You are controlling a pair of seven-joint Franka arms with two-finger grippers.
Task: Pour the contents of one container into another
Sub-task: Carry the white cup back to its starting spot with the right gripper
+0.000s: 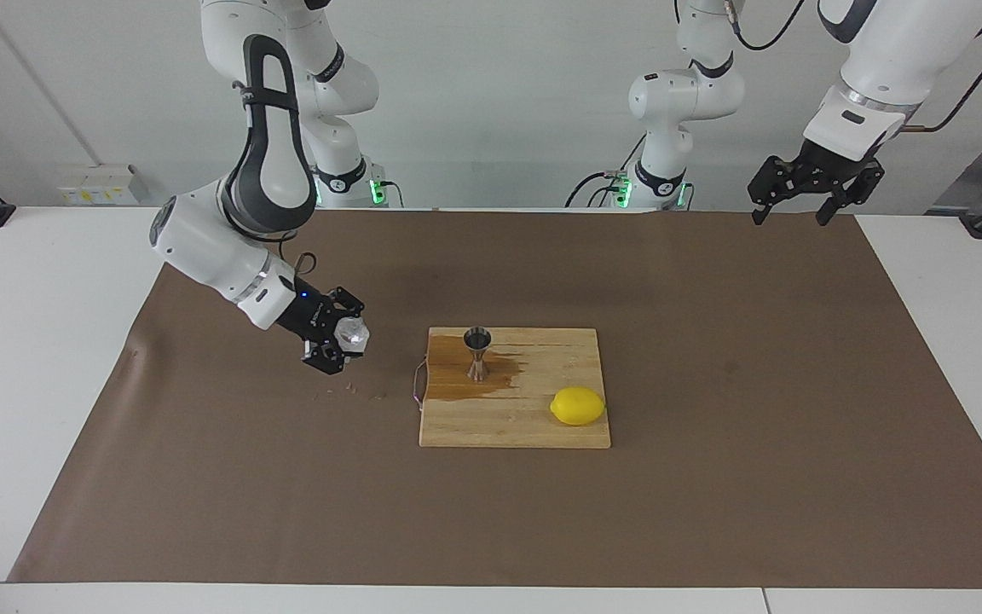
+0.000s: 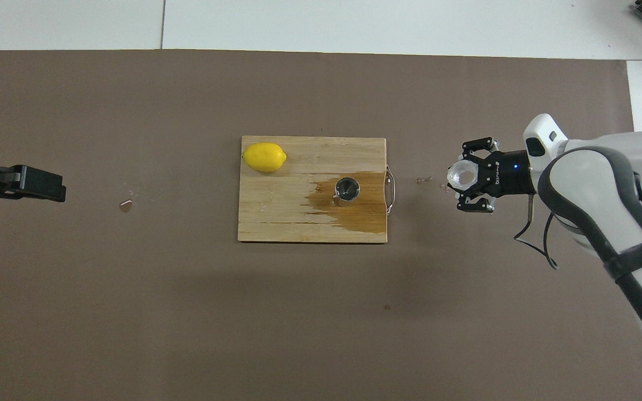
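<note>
The steel jigger [image 1: 477, 350] stands upright on the wooden cutting board [image 1: 542, 426], in a brown wet patch [image 1: 457, 385]. It also shows in the overhead view [image 2: 347, 189]. My right gripper [image 1: 342, 341] is shut on the small glass cup [image 1: 353, 335] and holds it above the brown mat, beside the board toward the right arm's end of the table. The overhead view shows this gripper [image 2: 468, 186] and the cup [image 2: 462, 175] well apart from the board [image 2: 276, 217]. My left gripper [image 1: 798, 205] waits open and empty, raised over the mat at the left arm's end.
A yellow lemon [image 1: 578, 406] lies on the board, farther from the robots than the jigger and toward the left arm's end. Small droplets [image 2: 424, 180] lie on the mat between the board's handle [image 2: 391, 189] and the right gripper. Another wet spot [image 2: 126, 206] lies toward the left arm's end.
</note>
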